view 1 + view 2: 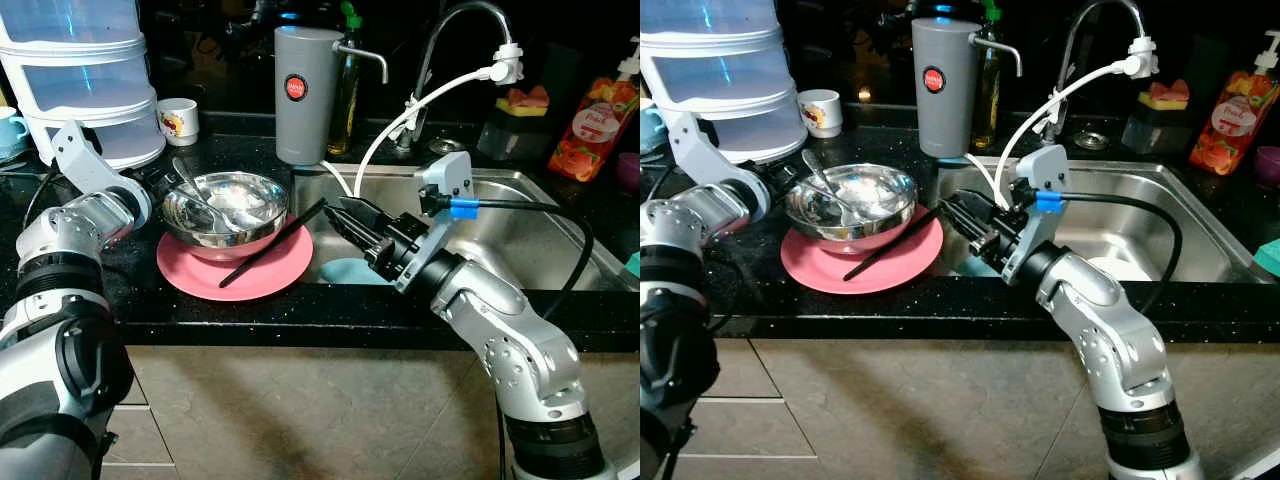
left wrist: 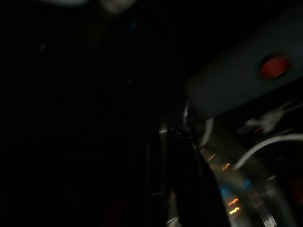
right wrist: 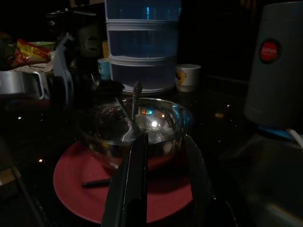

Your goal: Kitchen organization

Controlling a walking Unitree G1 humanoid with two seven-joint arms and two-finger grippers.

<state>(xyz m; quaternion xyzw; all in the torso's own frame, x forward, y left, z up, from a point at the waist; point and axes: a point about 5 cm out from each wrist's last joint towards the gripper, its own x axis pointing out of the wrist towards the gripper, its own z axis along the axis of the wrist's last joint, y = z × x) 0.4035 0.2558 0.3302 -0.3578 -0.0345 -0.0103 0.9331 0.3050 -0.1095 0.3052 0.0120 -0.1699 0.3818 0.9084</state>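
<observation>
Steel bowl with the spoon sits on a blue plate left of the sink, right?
Not quite: the plate under the steel bowl is pink, not blue, as the left eye view shows. The spoon and the position left of the sink are right.

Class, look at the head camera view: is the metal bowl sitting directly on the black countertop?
No. The metal bowl sits on a pink plate, and the plate rests on the black countertop.

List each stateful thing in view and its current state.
Steel bowl: upright on the pink plate, spoon inside.
Black chopstick: lying across the plate, tip toward the right hand.
Right hand: open, at the plate's edge, empty.
Left hand: beside the bowl.
Faucet: not running.
</observation>
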